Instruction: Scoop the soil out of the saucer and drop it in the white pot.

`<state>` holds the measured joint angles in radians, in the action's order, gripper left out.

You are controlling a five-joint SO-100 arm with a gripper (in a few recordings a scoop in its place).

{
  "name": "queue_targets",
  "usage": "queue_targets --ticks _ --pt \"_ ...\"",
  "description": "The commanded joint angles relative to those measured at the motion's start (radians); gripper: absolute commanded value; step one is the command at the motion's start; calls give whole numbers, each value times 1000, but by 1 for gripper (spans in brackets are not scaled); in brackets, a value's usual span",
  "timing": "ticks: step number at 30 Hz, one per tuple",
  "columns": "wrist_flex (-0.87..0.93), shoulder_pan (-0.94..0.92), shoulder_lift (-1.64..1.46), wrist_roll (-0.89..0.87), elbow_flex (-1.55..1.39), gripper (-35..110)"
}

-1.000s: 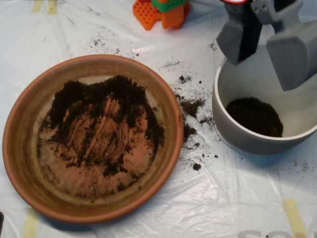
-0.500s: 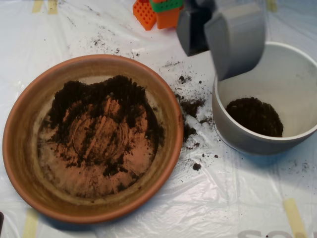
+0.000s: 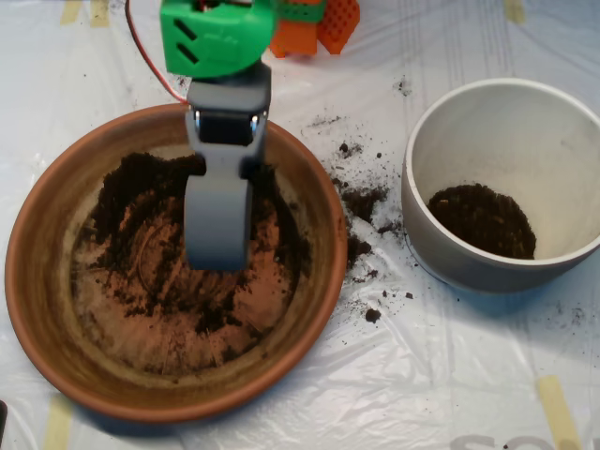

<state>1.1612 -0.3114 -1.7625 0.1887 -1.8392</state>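
Note:
The terracotta saucer (image 3: 37, 309) fills the left half of the overhead view. Dark soil (image 3: 127, 192) lies across its upper floor in clumps, thinning to crumbs lower down. My grey scoop (image 3: 217, 223) hangs over the middle of the saucer, its rounded shell pointing down at the soil. It hides the soil under it. The white pot (image 3: 439, 251) stands at the right, apart from the scoop, with a dark patch of soil (image 3: 483, 220) on its bottom.
Spilled soil crumbs (image 3: 361, 202) lie on the plastic sheet between saucer and pot. The arm's green housing (image 3: 217, 37) sits above the saucer's far rim. Orange and green blocks (image 3: 319, 26) stand at the top edge. Yellow tape (image 3: 561, 408) marks the lower right.
The scoop has swung left from above the white pot's rim to over the middle of the saucer. The soil in the pot and saucer looks the same.

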Motion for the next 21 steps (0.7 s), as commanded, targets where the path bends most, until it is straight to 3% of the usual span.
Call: queue_targets --ticks 1,8,21 --pt "-48 -32 58 18 -6 49" --pt "-80 -28 215 38 -37 49" --pt "-118 -95 152 150 -173 19"
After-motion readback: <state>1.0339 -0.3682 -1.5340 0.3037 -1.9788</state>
